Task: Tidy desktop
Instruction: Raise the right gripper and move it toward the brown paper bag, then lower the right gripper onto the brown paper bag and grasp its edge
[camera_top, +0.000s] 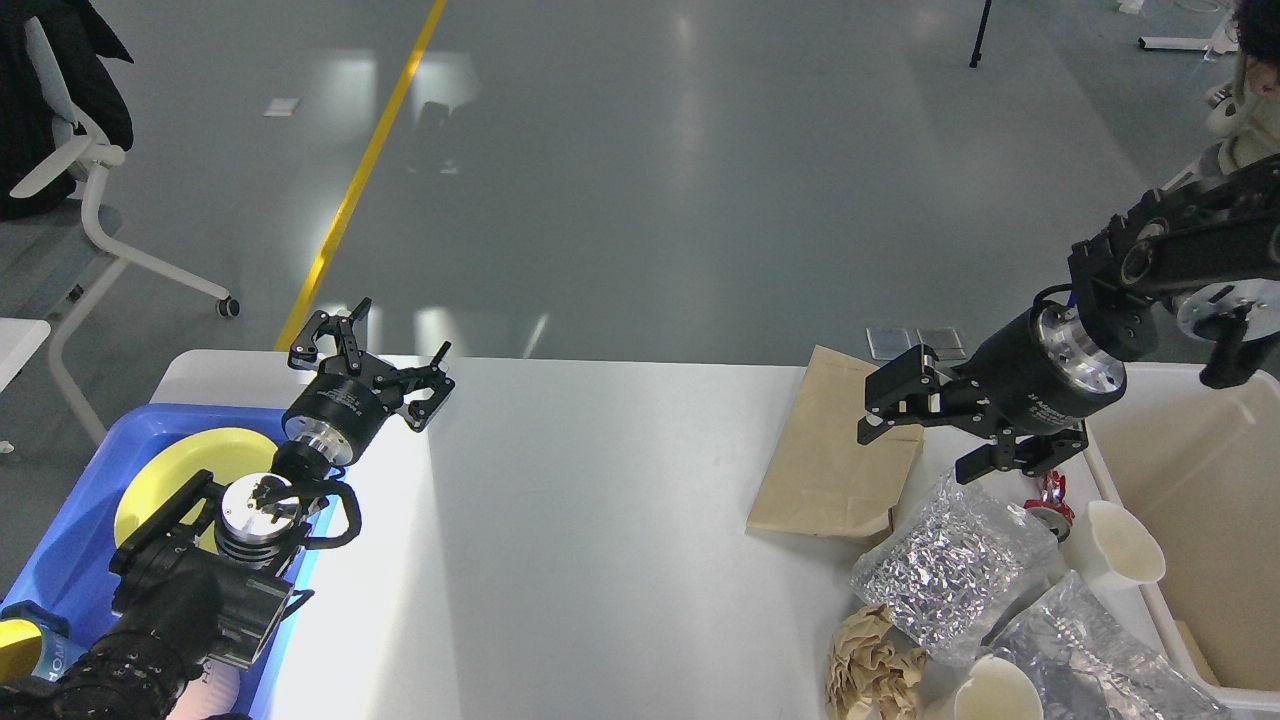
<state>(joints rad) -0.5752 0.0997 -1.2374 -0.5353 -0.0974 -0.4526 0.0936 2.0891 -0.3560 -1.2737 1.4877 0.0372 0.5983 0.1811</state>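
The white-grey desktop (600, 520) fills the lower view. A flat brown paper bag (830, 460) lies at its back right. In front of it lie a silver foil bag (950, 570), a clear plastic bag (1090, 650), crumpled brown paper (870, 665), a crushed red can (1045, 495) and two white cups (1120, 540) (995, 690). My right gripper (915, 440) is open and empty, high above the paper bag's right edge. My left gripper (375, 360) is open and empty, above the desktop's back left by the blue tray.
A blue tray (70, 540) with a yellow plate (170, 470) sits at the left edge. A cream-white bin (1200, 470) stands at the right edge. An office chair (70, 160) stands on the floor at far left.
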